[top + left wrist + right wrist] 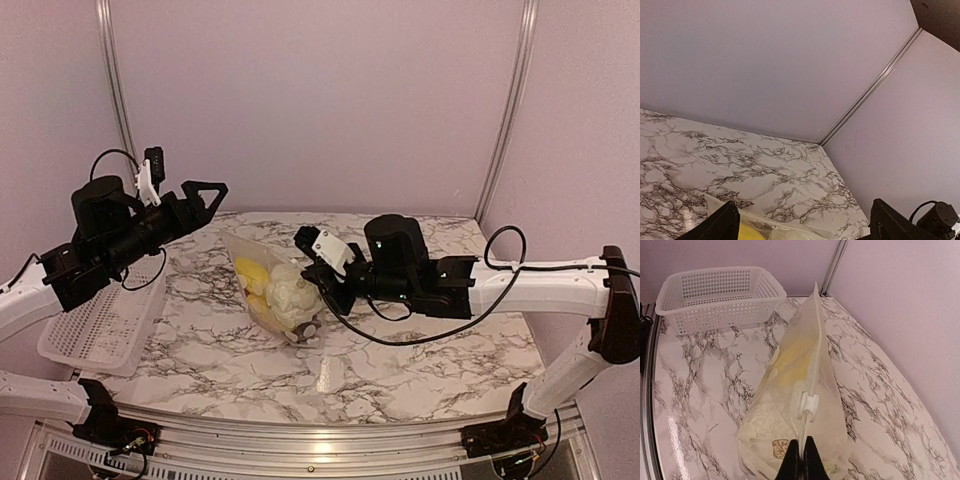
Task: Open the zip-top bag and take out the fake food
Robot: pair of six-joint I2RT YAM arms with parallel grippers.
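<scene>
One zip-top bag (240,262), mid-table, standing on edge; yellow and cream fake food (285,292) inside. At its 2 o'clock, right gripper (320,298), fingers pinched on the zip edge. At 10 o'clock, left gripper (205,190), raised, fingers spread wide, holding nothing. At 9 o'clock, white basket (100,325).

A clear zip-top bag (262,262) stands on the marbled counter (420,350), tilted. A yellow piece (250,272) and a cream-white knobbly lump (289,291) show through it. The right gripper (318,289) reaches in from the right, its fingers touching the bag's right side. The left gripper (210,193) hangs raised above the counter's left part, apart from the bag. A white lattice basket (95,330) sits at the counter's left edge.
</scene>
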